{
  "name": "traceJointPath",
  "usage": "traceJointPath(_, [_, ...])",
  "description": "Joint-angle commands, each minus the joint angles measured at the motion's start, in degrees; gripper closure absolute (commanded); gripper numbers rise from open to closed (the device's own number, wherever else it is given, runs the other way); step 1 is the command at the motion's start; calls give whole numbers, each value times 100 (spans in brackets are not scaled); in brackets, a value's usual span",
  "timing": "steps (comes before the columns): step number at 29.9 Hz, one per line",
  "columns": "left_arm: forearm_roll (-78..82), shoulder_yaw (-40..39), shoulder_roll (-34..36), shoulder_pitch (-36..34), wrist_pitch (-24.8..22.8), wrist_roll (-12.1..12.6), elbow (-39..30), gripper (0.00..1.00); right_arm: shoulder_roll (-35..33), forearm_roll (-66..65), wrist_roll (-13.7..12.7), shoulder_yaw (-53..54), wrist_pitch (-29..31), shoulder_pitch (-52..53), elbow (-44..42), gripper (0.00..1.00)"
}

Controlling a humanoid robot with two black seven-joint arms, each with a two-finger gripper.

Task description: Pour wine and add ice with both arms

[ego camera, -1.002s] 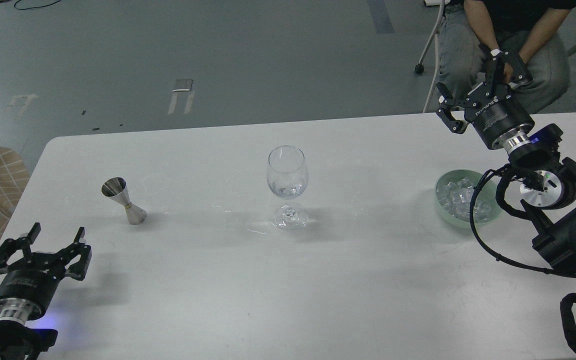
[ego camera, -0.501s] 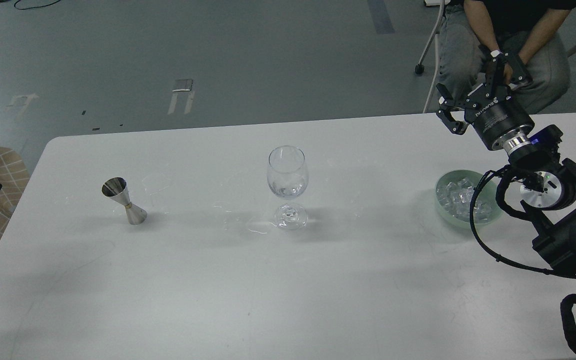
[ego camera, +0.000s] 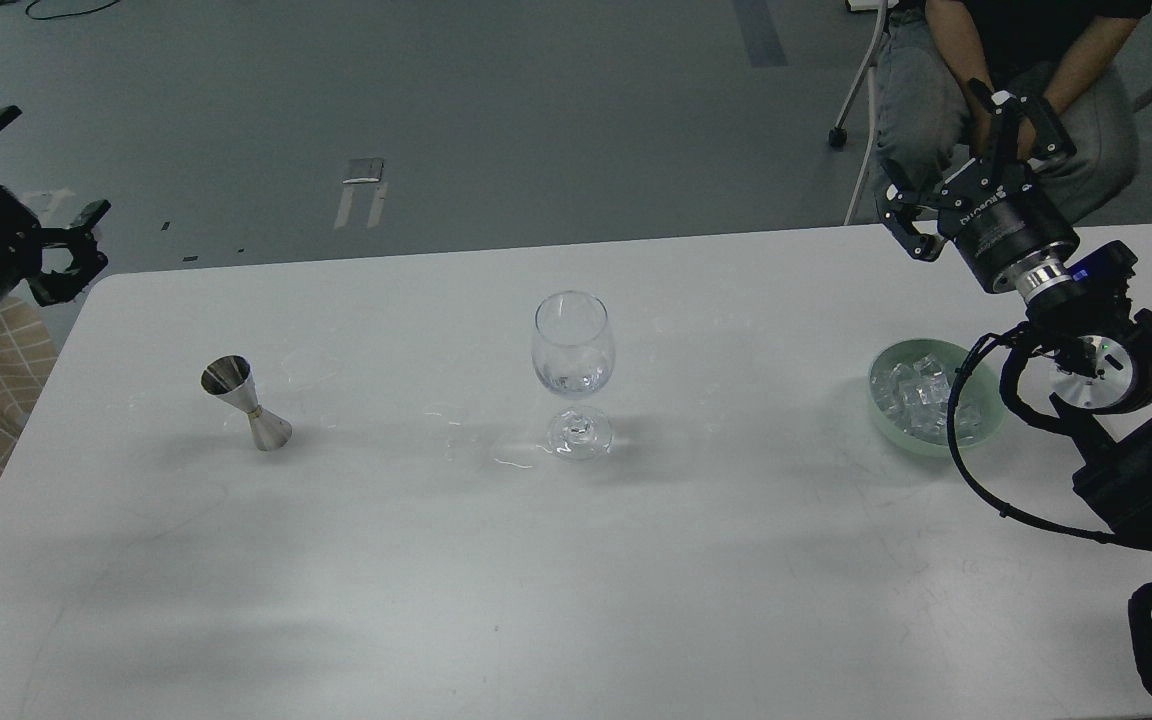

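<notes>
Since the earlier frames, the left gripper point(ego camera: 21, 175) has been swung from the near left corner of the table point(ego camera: 576, 600) to a place off the far left corner, over the floor; the right gripper point(ego camera: 966, 150) has been raised slightly.

One glass point(ego camera: 574, 372), one jigger point(ego camera: 244, 402) and one bowl point(ego camera: 931, 398) are counted on the table. One glass stands upright at mid-table, with no wine seen in its bowl. The jigger stands toward the left edge. The bowl, near the right edge, holds the ice point(ego camera: 921, 392); its right side is crossed by a black cable.

Both grippers are spread wide and nothing is held. The left gripper is partly cut off by the picture's edge. The right gripper hangs beyond the far right edge, in front of a seated person point(ego camera: 1016, 60), whose head is cut off.

"ROBOTIQ" is read on the right gripper's body.
</notes>
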Motion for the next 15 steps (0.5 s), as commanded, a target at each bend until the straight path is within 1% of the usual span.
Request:
traceJointPath(1, [214, 735, -589, -881, -11, -78, 893, 4, -9, -2, 0, 8, 0, 14, -1, 0])
traceJointPath(4, [259, 992, -985, -1322, -2, -192, 1387, 4, -52, -2, 0, 8, 0, 40, -1, 0])
traceJointPath(5, [250, 1010, -1091, -1402, -2, -192, 1528, 3, -61, -2, 0, 8, 0, 40, -1, 0])
traceJointPath(7, [207, 993, -1520, -1682, -2, -184, 2106, 2, -70, -2, 0, 8, 0, 49, -1, 0])
traceJointPath(9, [128, 922, -1767, -1841, -2, -184, 2432, 2, -70, -2, 0, -1, 0, 40, -1, 0])
traceJointPath(11, [-4, 905, -1900, -1868, 24, -210, 2583, 2, -79, -2, 0, -1, 0, 40, -1, 0])
traceJointPath(12, [-179, 931, -2005, -1868, 85, -271, 2645, 2, -79, -2, 0, 8, 0, 31, -1, 0])
traceJointPath(14, [-382, 1001, -2102, -1824, 191, -473, 2645, 2, -88, -2, 0, -1, 0, 14, -1, 0])
traceJointPath(15, [-383, 1019, -2129, -1824, 235, -717, 2645, 2, -88, -2, 0, -1, 0, 14, -1, 0])
